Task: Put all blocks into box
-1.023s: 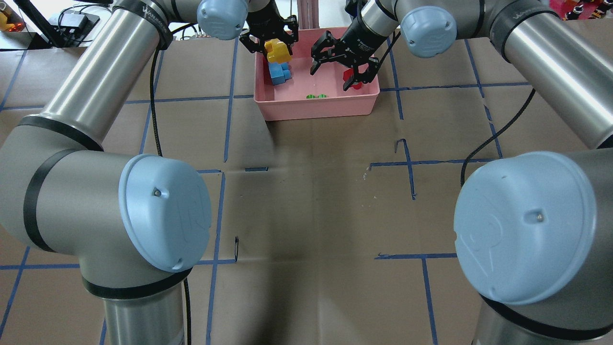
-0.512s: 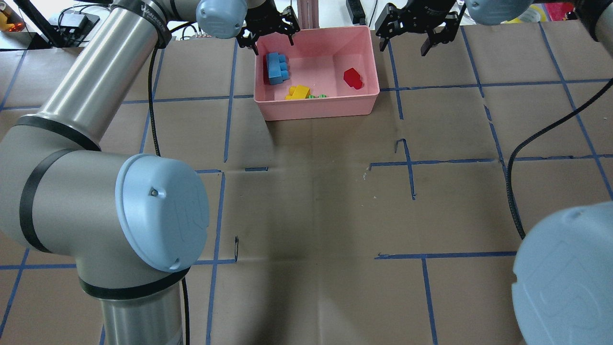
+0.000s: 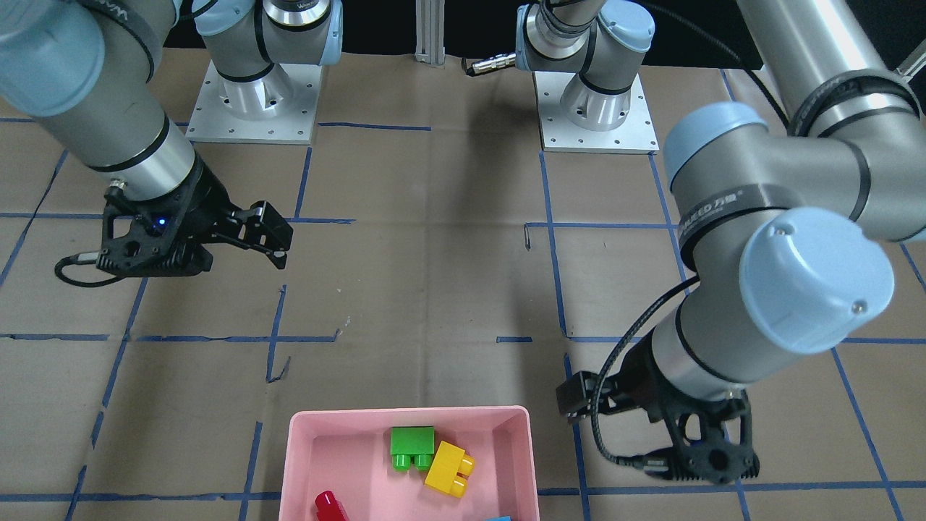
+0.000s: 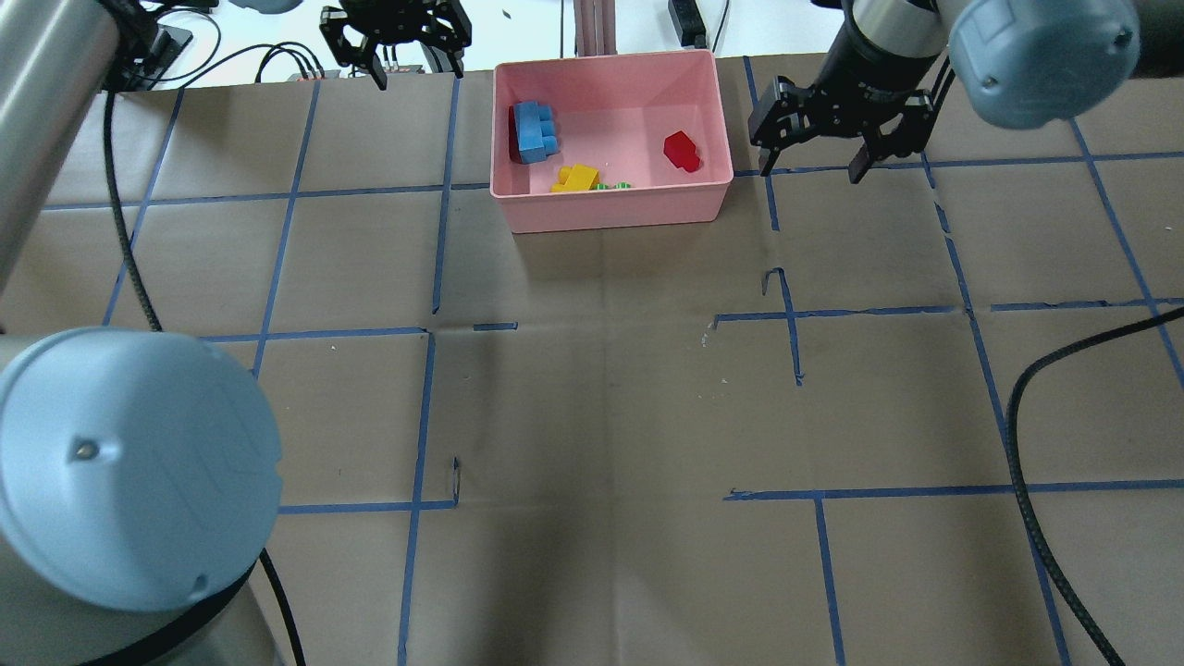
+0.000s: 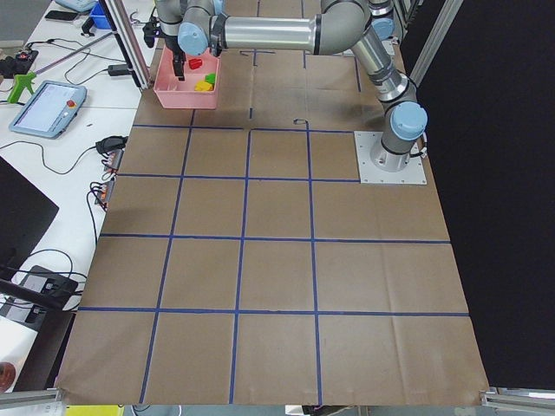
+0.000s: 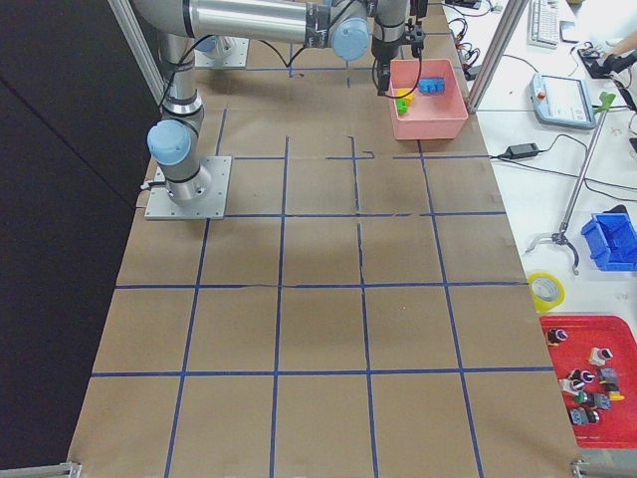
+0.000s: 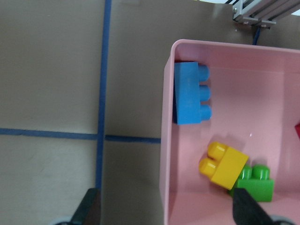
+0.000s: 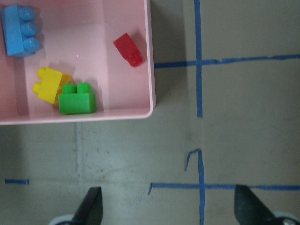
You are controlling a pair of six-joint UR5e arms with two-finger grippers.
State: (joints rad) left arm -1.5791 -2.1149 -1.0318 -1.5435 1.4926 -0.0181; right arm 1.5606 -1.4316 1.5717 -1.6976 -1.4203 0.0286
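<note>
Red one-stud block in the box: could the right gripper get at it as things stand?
Probably yes. The right gripper hangs open and empty just outside the pink box, on the side where the red one-stud block lies. Nothing covers the block, and there is bare box floor around it.

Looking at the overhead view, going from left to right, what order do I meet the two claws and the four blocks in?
left claw → blue block → yellow block → green block → red block → right claw
</note>
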